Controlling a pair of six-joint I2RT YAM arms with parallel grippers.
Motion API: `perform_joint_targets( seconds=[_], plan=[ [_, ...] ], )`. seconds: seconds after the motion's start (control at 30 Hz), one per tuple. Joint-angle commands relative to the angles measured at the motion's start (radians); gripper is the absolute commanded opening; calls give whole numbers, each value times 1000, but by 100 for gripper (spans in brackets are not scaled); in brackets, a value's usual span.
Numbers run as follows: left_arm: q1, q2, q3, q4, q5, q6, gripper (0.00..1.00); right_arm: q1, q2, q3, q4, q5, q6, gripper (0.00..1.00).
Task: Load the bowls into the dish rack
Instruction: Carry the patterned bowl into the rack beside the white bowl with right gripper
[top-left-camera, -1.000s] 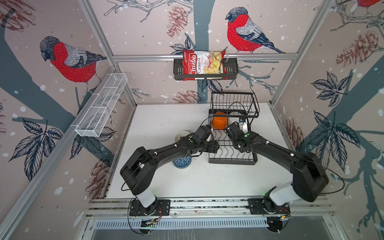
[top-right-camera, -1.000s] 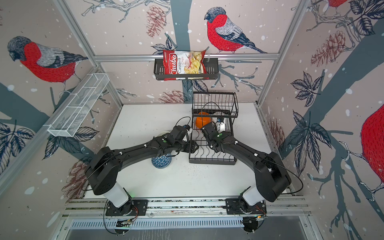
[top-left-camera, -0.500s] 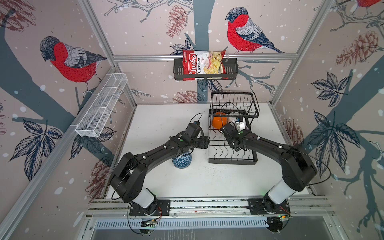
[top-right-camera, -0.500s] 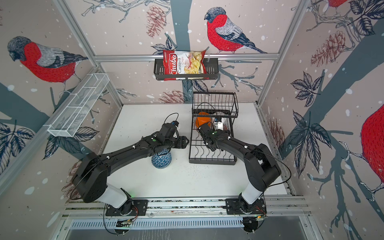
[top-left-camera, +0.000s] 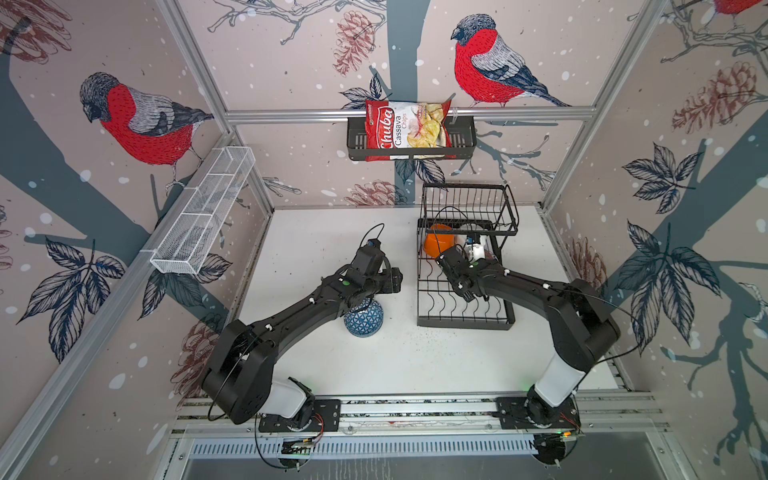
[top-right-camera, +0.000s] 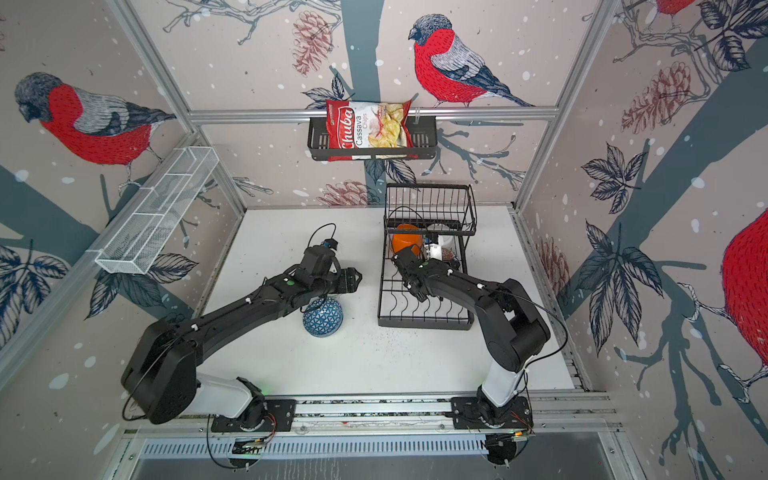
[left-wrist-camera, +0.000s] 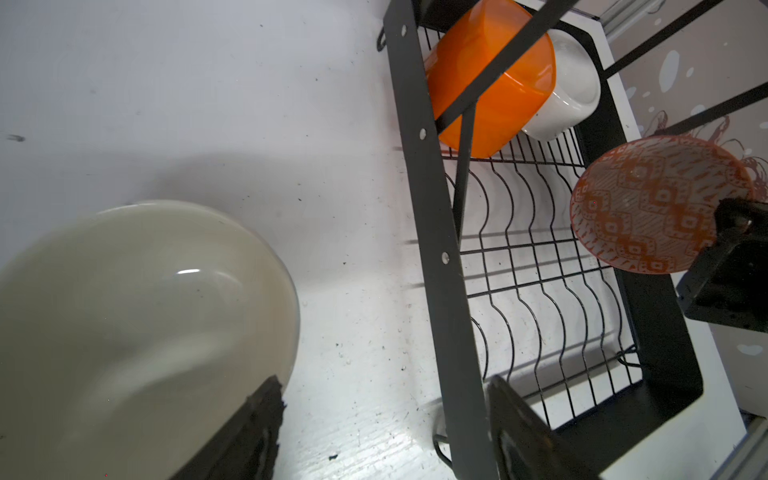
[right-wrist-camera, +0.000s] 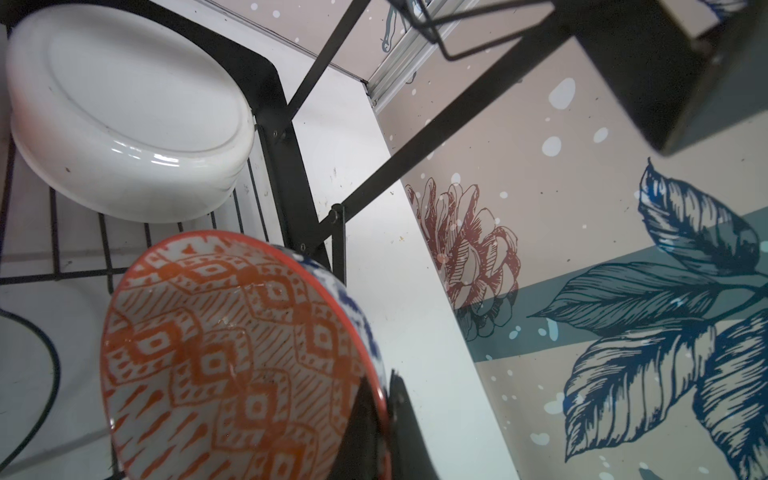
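Dish rack, right of centre in both top views: holding orange bowl and white bowl at far end, under basket tier. My right pincer clenching rim of orange-patterned bowl over rack tray. My left pincer gaping, released, beside cream bowl sitting on table. Blue patterned bowl lying at frame centre, outside rack. Wall basket, top centre: holding chips bag.
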Motion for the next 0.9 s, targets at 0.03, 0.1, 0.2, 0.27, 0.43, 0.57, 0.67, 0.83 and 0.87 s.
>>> perform_joint_targets(
  seconds=[0.03, 0.1, 0.2, 0.27, 0.43, 0.57, 0.67, 0.83, 0.87],
  plan=[
    [8, -22, -11, -12, -47, 8, 77, -1, 22, 16, 16, 79, -1, 0],
    [12, -32, -19, -15, -57, 8, 78, 0, 34, 23, 10, 93, 0, 0],
    [20, -44, -27, -15, -61, 7, 78, 0, 55, 37, 2, 115, -8, 0],
    [27, -51, -33, -14, -63, 7, 78, 0, 68, 48, -14, 130, -5, 0],
    [38, -67, -47, -9, -65, 10, 78, 1, 92, 72, -47, 158, 6, 0],
    [47, -75, -57, -6, -65, 11, 78, 1, 98, 79, -41, 167, -2, 0],
    [52, -78, -63, -6, -66, 12, 78, 0, 109, 84, -41, 175, 3, 0],
    [55, -78, -73, -5, -65, 13, 78, 0, 143, 93, -53, 182, 42, 0],
    [55, -78, -75, -3, -64, 13, 78, 0, 148, 96, -53, 183, 52, 0]
  ],
)
